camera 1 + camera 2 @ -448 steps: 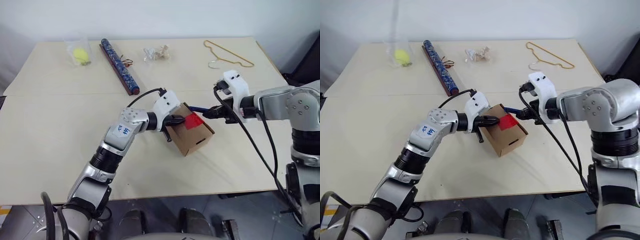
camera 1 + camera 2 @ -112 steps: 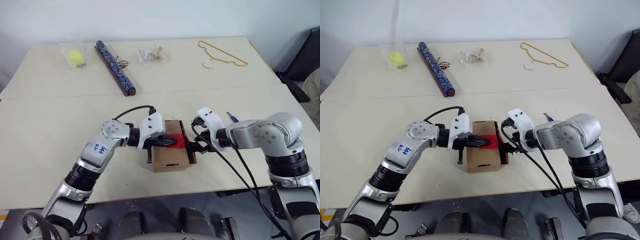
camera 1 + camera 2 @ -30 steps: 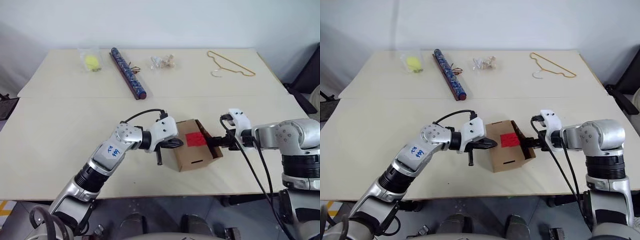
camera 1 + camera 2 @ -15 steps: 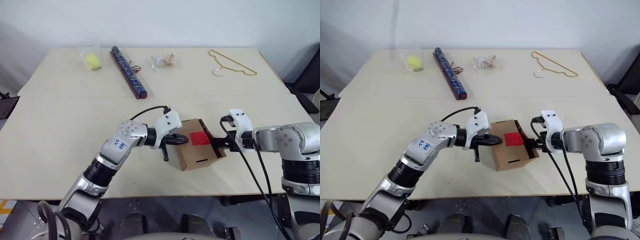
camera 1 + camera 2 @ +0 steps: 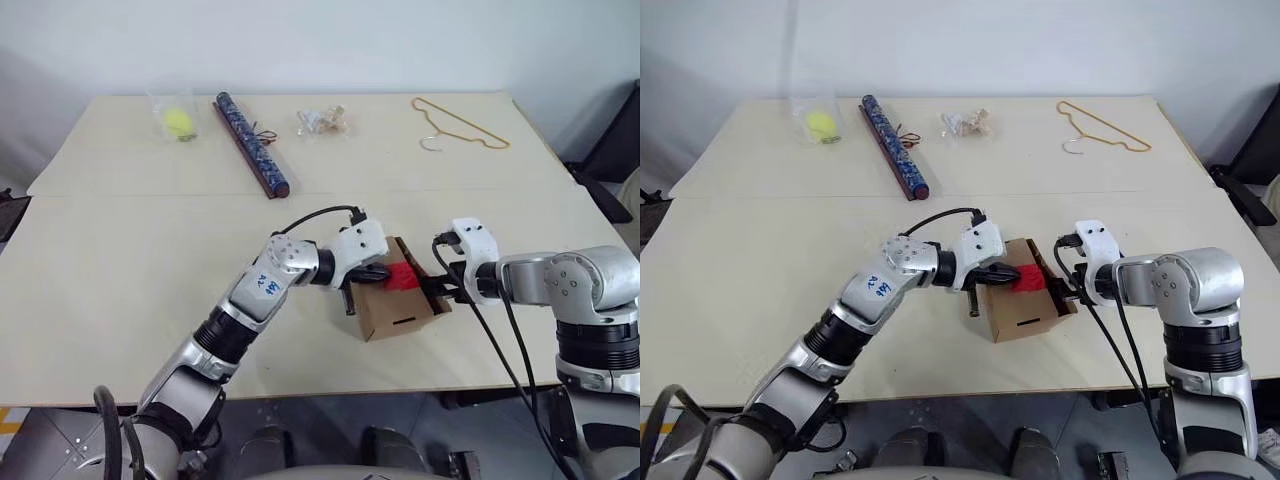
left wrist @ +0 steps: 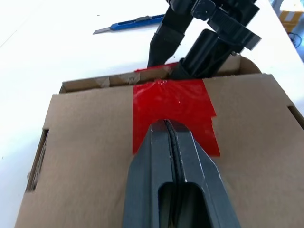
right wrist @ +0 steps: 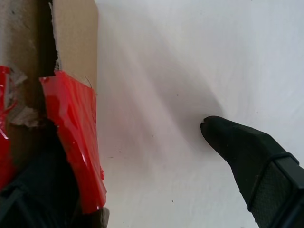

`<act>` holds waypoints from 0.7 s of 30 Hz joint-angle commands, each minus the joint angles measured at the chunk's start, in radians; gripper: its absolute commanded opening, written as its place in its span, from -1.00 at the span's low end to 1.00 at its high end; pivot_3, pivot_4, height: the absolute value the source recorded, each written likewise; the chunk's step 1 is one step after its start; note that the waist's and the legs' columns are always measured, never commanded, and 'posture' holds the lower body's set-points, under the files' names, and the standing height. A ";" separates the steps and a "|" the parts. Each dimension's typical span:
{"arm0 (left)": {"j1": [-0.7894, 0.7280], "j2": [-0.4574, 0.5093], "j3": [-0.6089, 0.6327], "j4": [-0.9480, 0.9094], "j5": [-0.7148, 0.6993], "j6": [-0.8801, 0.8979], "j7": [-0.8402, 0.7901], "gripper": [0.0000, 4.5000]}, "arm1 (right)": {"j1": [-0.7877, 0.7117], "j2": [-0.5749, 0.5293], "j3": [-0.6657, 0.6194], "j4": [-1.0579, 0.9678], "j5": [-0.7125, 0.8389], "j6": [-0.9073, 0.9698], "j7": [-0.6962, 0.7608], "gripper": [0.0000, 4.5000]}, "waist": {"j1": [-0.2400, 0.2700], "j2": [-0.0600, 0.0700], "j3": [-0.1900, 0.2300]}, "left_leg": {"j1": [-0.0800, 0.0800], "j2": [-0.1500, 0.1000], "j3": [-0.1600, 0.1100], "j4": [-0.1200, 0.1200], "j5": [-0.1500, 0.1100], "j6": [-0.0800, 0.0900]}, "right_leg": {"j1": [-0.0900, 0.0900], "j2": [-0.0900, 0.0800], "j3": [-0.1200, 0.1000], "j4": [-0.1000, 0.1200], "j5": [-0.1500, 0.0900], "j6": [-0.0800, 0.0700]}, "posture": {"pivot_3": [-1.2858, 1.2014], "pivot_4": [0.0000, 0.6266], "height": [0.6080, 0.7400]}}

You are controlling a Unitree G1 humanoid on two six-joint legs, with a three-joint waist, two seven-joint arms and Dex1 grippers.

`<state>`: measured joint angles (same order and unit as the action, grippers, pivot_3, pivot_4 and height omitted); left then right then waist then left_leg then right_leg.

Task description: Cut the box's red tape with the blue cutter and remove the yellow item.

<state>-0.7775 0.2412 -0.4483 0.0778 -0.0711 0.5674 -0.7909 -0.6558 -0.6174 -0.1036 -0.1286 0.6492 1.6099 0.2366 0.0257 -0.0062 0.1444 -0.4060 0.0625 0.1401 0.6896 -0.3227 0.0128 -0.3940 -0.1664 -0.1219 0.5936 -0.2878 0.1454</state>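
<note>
The brown box (image 5: 395, 318) sits near the table's front, with the red tape (image 5: 403, 277) across its top and down its right end. My left gripper (image 5: 384, 272) is shut, its tips resting on the red tape (image 6: 173, 102) in the middle of the lid. My right gripper (image 5: 436, 287) is open at the box's right end. One finger is against the taped edge and the other finger (image 7: 247, 156) is out over the bare table. The blue cutter (image 6: 133, 23) lies on the table to the right of the box. The yellow item is hidden.
Along the far edge of the table (image 5: 120, 260) lie a yellow-green ball in a clear bag (image 5: 178, 122), a long dark patterned tube (image 5: 250, 146), a small wrapped bundle (image 5: 322, 120) and a thin yellow hanger (image 5: 460, 124). A seam crosses the tabletop behind the box.
My left gripper has moved right, from the left part of the box's lid farther across it, with its tips now on the red tape. The right gripper stays at the box's right end.
</note>
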 commanded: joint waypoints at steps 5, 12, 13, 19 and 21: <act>0.061 0.035 -0.105 0.057 0.061 0.075 -0.040 -1.00 | -0.069 -0.091 -0.046 0.119 0.023 0.001 0.140 0.99 | -0.001 0.000 0.000 | 0.000 0.000 0.000 -0.001 0.000 0.000 | 0.000 0.000 0.000 0.000 0.000 0.000 | 0.03 -0.52 1.00; 0.069 0.028 -0.104 0.046 0.055 0.078 -0.041 -1.00 | -0.091 -0.106 0.020 0.202 -0.043 -0.093 0.183 0.99 | -0.004 0.000 0.000 | 0.001 0.000 0.002 -0.003 0.000 0.000 | -0.001 0.000 0.000 0.000 0.000 0.000 | 0.03 -0.52 1.00; 0.070 0.029 -0.102 0.044 0.055 0.079 -0.043 -1.00 | -0.093 -0.106 0.028 0.208 -0.049 -0.112 0.193 0.99 | -0.005 0.000 0.000 | 0.001 0.000 0.003 -0.003 0.000 0.000 | -0.001 0.000 0.000 0.000 0.000 0.001 | 0.03 -0.52 1.00; 0.081 0.042 -0.100 0.034 0.061 0.085 -0.053 -1.00 | -0.112 -0.124 0.115 0.276 -0.138 -0.278 0.226 0.99 | -0.023 -0.002 -0.001 | 0.004 0.002 0.005 -0.003 0.000 -0.001 | 0.000 0.000 0.000 -0.001 0.001 0.001 | 0.03 -0.52 1.00; 0.088 0.044 -0.101 0.030 0.061 0.090 -0.054 -1.00 | -0.116 -0.133 0.134 0.306 -0.161 -0.311 0.235 0.99 | -0.028 -0.002 -0.001 | 0.005 0.002 0.005 -0.003 0.000 -0.001 | 0.000 0.000 0.000 -0.001 0.001 0.000 | 0.03 -0.52 1.00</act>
<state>-0.7646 0.2671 -0.4522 0.0502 -0.0456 0.5832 -0.8069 -0.7504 -0.7059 0.0367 0.1379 0.5791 1.3720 0.5046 -0.0027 -0.0083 0.1431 -0.4003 0.0650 0.1448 0.6868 -0.3222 0.0120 -0.3938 -0.1664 -0.1215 0.5927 -0.2859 0.1454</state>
